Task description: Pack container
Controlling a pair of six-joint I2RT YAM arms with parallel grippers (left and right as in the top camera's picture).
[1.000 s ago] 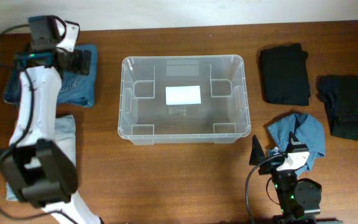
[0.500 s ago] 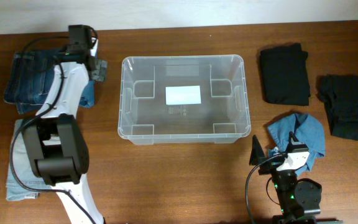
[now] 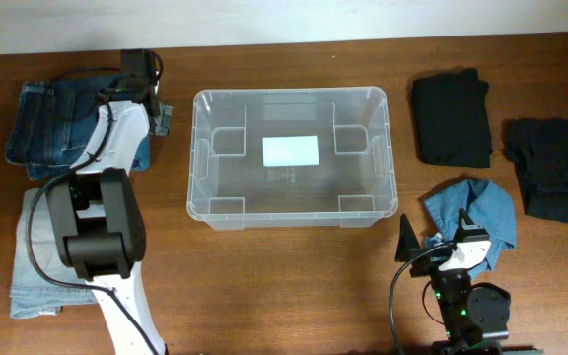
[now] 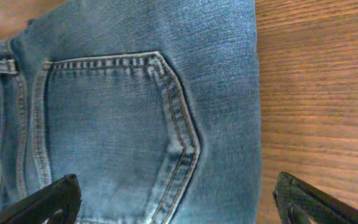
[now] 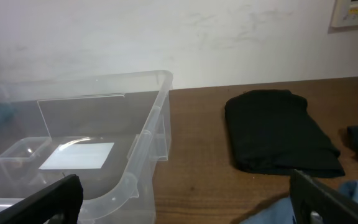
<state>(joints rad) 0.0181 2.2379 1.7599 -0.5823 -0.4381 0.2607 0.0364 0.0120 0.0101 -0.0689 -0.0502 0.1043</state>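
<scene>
The container [image 3: 389, 187], a clear plastic bin with a white label on its base, stands empty mid-table; its near right corner shows in the right wrist view [image 5: 143, 167]. My left gripper [image 3: 158, 110] hovers open over the right edge of folded dark blue jeans [image 3: 62, 128], just left of the bin. In the left wrist view a back pocket of the jeans [image 4: 123, 118] fills the frame, and the left gripper [image 4: 176, 208] holds nothing. My right gripper [image 3: 436, 239] waits open at the front right, empty [image 5: 188, 205], beside a crumpled blue cloth [image 3: 481, 209].
Light blue jeans [image 3: 30, 271] lie folded at the front left under my left arm. Two black folded garments [image 3: 452, 118] [image 3: 552, 168] lie to the right of the bin; the nearer one shows in the right wrist view [image 5: 278, 130]. A white wall runs behind the table.
My left arm has come down over the dark jeans, ending near the bin's left wall. The right arm has stayed still. Both grippers remain open.
</scene>
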